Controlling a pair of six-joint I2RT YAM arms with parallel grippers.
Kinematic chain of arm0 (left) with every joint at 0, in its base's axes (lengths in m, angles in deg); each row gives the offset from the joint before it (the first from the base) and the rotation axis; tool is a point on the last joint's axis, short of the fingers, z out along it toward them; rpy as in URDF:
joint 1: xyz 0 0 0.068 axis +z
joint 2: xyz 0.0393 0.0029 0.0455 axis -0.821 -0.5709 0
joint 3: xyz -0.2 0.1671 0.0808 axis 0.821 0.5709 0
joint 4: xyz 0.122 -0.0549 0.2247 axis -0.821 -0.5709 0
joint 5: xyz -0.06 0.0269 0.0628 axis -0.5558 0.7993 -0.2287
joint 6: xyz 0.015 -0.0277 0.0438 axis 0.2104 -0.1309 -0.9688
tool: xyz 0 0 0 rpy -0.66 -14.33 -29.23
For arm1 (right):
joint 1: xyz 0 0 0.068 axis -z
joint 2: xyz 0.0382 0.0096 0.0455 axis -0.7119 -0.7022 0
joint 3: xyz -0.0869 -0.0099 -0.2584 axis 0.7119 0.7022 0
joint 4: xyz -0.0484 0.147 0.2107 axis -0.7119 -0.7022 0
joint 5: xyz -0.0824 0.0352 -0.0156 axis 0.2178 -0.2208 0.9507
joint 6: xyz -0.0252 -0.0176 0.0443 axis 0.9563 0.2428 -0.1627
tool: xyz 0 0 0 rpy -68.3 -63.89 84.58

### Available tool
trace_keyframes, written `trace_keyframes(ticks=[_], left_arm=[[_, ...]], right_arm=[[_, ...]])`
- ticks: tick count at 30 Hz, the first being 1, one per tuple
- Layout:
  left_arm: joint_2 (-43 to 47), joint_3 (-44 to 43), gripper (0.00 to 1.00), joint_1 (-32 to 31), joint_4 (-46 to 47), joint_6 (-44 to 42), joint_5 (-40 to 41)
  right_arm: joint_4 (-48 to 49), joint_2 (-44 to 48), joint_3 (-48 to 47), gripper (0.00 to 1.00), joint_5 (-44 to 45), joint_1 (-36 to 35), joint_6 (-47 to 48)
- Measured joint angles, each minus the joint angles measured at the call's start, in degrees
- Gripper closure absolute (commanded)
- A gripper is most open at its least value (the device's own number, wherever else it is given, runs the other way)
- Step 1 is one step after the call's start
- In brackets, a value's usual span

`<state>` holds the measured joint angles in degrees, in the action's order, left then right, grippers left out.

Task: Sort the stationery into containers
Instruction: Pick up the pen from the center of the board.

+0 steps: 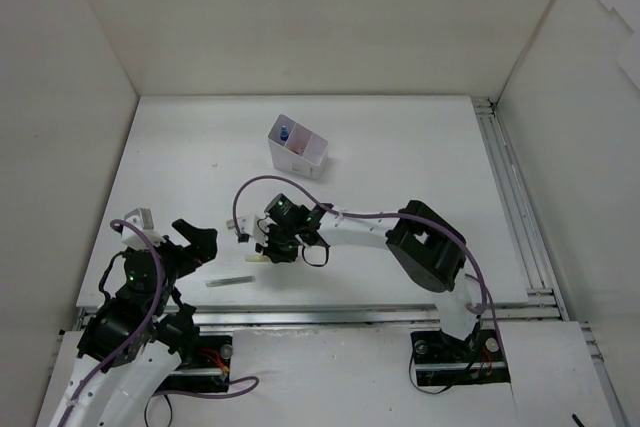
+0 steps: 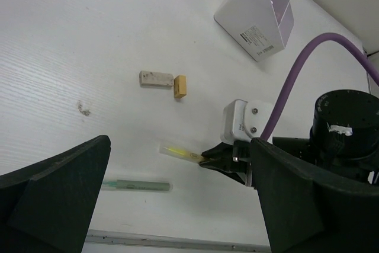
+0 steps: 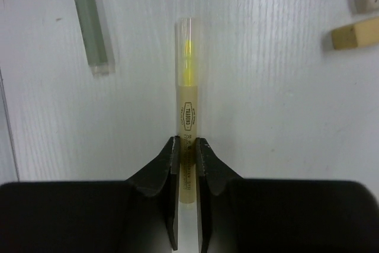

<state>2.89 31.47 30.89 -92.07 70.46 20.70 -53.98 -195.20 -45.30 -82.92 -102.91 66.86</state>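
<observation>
The right gripper (image 3: 186,146) pinches the yellow highlighter (image 3: 188,81) by its tail end only, jaws narrow around the barrel. It is down near the arms, well apart from the compartment box (image 1: 297,147). Held so far back, it could pivot or slip on lifting (the long clear-capped end hangs free). The left gripper (image 1: 197,245) gapes wide, holding nothing. Whether the highlighter touches the table is unclear, and of the box's contents only something blue can be made out.

Compartment box (image 1: 298,145) stood far back on the table (image 1: 400,147); nearer, the right gripper (image 3: 188,146) pinched a highlighter (image 3: 188,117) — a stick (image 3: 89,19) left of it, an eraser block (image 2: 180,86) and slab (image 2: 156,79) beyond.
</observation>
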Motion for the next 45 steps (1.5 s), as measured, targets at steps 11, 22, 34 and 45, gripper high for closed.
trace_keyframes(ticks=[11,22,34,45], left_arm=[[-1.62,0.00,0.00,0.00,1.33,-1.33,-2.64],[-8.52,1.11,0.00,0.04,10.51,-5.38,-15.17],[-25.94,0.92,0.06,-9.70,25.35,-11.32,-25.05],[-39.43,-9.35,0.24,-20.72,24.98,-15.72,-9.79]], right_arm=[[10.84,14.56,18.18,1.00,8.00,-0.04,-14.47],[22.05,30.91,23.85,1.00,12.87,12.85,-53.94],[36.20,26.86,30.99,1.00,10.58,15.82,-92.65],[40.22,26.80,30.88,0.98,10.75,13.53,-100.83]])
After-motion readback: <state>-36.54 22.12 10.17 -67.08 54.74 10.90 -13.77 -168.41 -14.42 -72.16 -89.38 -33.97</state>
